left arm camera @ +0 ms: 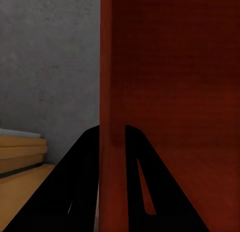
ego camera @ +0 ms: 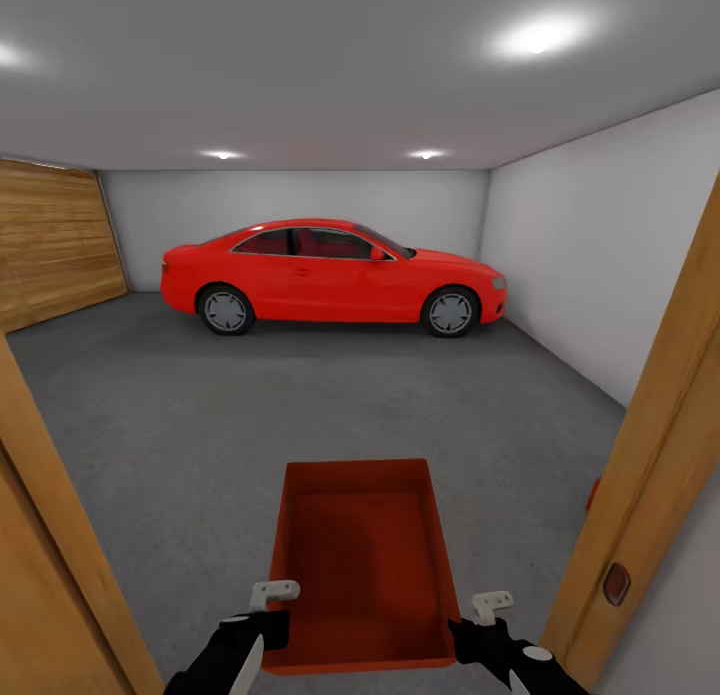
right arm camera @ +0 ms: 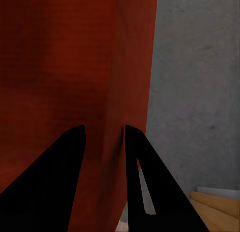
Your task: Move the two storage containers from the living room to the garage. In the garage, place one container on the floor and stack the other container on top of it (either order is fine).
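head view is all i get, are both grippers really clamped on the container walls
Observer: Yes. In the left wrist view the left gripper has the container wall between its fingers.
Operator: and the right one
Observer: Same. The right gripper straddles the opposite wall, one finger inside, one outside.
Operator: anything under the box
Observer: Beyond the wall, the right wrist view shows grey concrete floor and a wooden door frame edge.
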Robot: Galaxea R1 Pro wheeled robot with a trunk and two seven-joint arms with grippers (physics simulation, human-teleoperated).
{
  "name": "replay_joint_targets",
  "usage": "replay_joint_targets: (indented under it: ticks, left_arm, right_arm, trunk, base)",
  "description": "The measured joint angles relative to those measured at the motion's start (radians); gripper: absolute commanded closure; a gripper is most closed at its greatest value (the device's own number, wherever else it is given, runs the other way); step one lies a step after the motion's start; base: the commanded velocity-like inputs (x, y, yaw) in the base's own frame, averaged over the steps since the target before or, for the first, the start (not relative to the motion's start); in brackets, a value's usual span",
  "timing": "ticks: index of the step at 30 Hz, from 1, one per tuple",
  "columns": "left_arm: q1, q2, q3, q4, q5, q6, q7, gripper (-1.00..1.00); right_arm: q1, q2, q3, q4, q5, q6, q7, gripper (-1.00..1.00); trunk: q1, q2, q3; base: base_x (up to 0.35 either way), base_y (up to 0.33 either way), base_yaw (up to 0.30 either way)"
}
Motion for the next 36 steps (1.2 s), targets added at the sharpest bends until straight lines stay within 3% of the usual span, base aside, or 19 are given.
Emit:
replay_joint_targets:
  ticks: [7, 18, 36]
  left_arm:
    - [0.0, 0.0, 0.0, 0.0, 0.001, 0.0, 0.0, 1.0]
    - [0.0, 0.0, 0.0, 0.0, 0.0, -0.001, 0.0, 1.0]
    - [-0.001, 0.0, 0.001, 0.002, -0.002, -0.001, -0.001, 1.0]
  right_arm:
    - [0.0, 0.0, 0.0, 0.0, 0.001, 0.0, 0.0, 1.0]
    - [0.0, 0.0, 0.001, 0.0, -0.001, 0.0, -0.001, 1.0]
    - [0.0, 0.0, 0.0, 0.0, 0.001, 0.0, 0.0, 1.0]
  trunk:
    - [0.0, 0.0, 0.0]
    - [0.0, 0.0, 0.0]
    - [0.0, 0.0, 0.0]
  base:
    - [0.027, 0.0, 0.0]
    - [0.257, 0.0, 0.0]
    - [0.01, 0.043, 0.0]
